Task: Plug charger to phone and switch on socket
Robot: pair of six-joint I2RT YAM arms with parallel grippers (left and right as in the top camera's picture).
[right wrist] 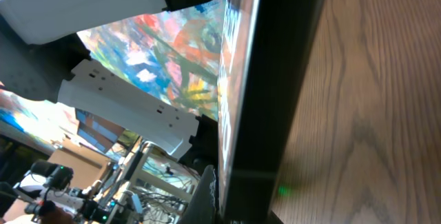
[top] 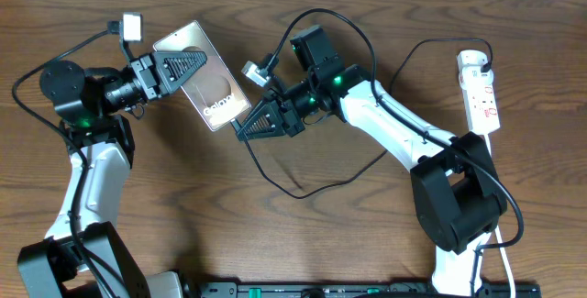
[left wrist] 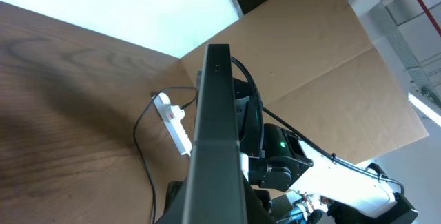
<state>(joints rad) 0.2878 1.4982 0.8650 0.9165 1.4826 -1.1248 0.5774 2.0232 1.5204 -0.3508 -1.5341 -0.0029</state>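
1. The phone point(top: 213, 92) is held in the upper left of the overhead frame, apparently raised off the table point(top: 348, 243); the left gripper point(top: 179, 67) is clamped on its upper-left end, with one finger laid across the glossy face.
2. The phone's long axis is seen to run from upper left to lower right; the free lower-right end, just past the "Galaxy" lettering, is turned toward the right gripper point(top: 243, 130).
3. The right gripper is placed just beside that end, near centre frame, and is pointed left; its fingers are drawn together, and the charger point(top: 303, 191) is seen to leave from their tip, so a grip on the plug end is judged likely; the plug tip itself is hidden.
4. In the right wrist view the middle of the frame is taken up, top to bottom, by the phone's dark edge; no port can be made out, and whether plug and phone are touching cannot be told.
5. The coming move is judged to turn on one line: the plug has to be driven along the phone's long axis, up and to the left in the overhead frame, into the short lower edge; a tilt off that axis would be expected to make it jam or slide past.
6. The charger is looped down to lower centre and then led up toward the socket point(top: 481, 96); the socket is laid at the upper right edge, long axis top to bottom, well apart from both grippers; the right arm is the nearer, so the switch is judged to fall to it.
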